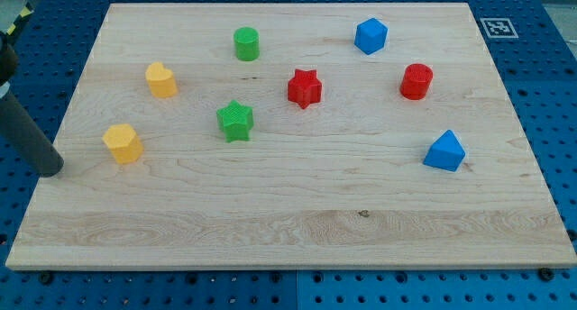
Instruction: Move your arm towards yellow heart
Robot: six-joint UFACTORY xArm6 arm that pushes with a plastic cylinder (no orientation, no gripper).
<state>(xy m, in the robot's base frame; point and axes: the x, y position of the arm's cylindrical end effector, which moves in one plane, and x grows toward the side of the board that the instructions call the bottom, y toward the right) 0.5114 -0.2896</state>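
The yellow heart (161, 79) lies on the wooden board (297, 229) at the upper left. A second yellow block, a hexagon (122, 143), lies below and to the left of it. My tip (51, 168) rests at the board's left edge, left of the yellow hexagon and slightly below it. It is well below and left of the yellow heart and touches no block. The dark rod slants up to the view's left edge.
A green cylinder (246, 43), a green star (235, 121) and a red star (305, 87) lie mid-board. A blue cube-like block (370, 35), a red cylinder (416, 81) and a blue wedge (445, 151) lie to the right.
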